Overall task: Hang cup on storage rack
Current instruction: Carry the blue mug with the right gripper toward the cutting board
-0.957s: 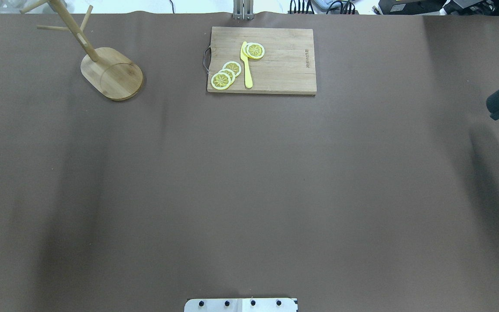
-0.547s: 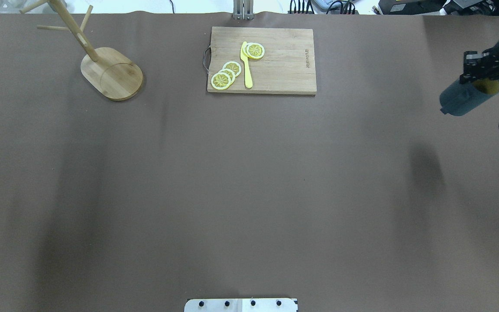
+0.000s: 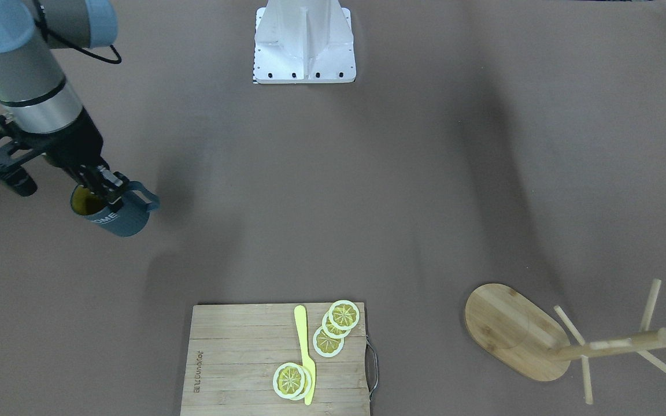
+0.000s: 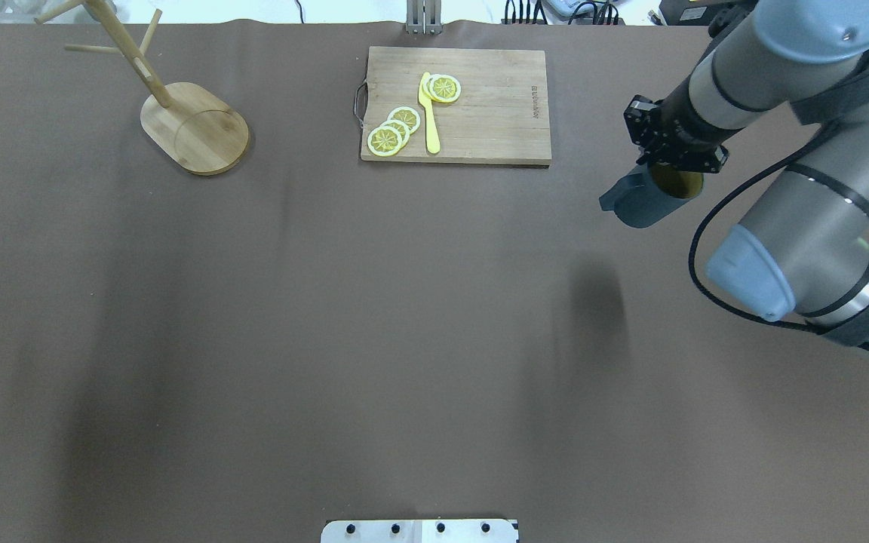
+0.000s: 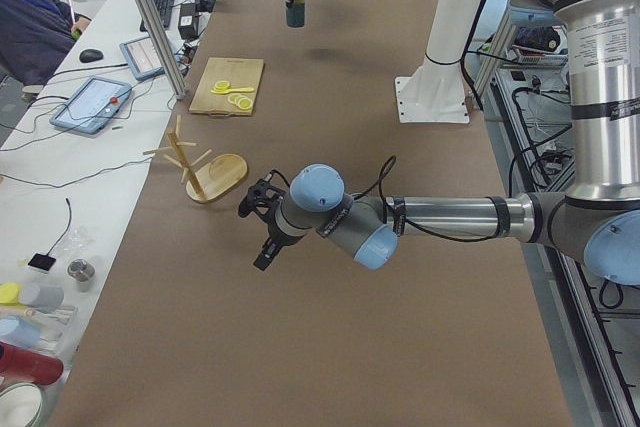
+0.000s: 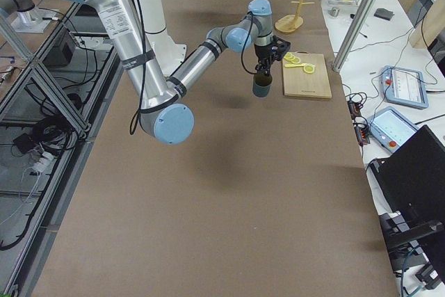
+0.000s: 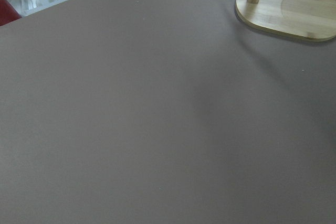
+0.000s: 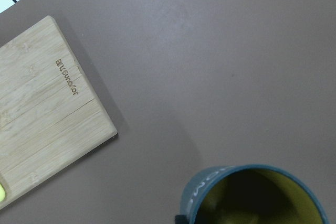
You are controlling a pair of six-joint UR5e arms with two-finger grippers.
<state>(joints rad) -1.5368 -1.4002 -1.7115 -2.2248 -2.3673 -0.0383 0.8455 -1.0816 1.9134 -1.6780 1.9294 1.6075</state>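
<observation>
The cup point(image 4: 640, 205), dark slate-blue with a yellow-green inside, hangs above the table at the right, tilted, its rim pinched by my right gripper point(image 4: 674, 170), which is shut on it. In the front-facing view the cup point(image 3: 118, 218) shows pale lettering and its handle, under the right gripper point(image 3: 99, 188). The right wrist view has the cup's rim point(image 8: 252, 192) at the bottom. The storage rack point(image 4: 194, 130), a bamboo mug tree on an oval base, stands at the far left. My left gripper point(image 5: 262, 219) hovers near the storage rack point(image 5: 216, 175); I cannot tell whether it is open or shut.
A cutting board point(image 4: 455, 105) with lemon slices point(image 4: 394, 130) and a yellow knife point(image 4: 429, 113) lies at the far middle, between cup and rack. The robot's base plate point(image 4: 419, 531) sits at the near edge. A person point(image 5: 35, 22) sits beyond the table's side.
My right arm has swung in from the right edge and carried the cup leftward, from the table's far right to just right of the cutting board. Rack and board have not moved.
</observation>
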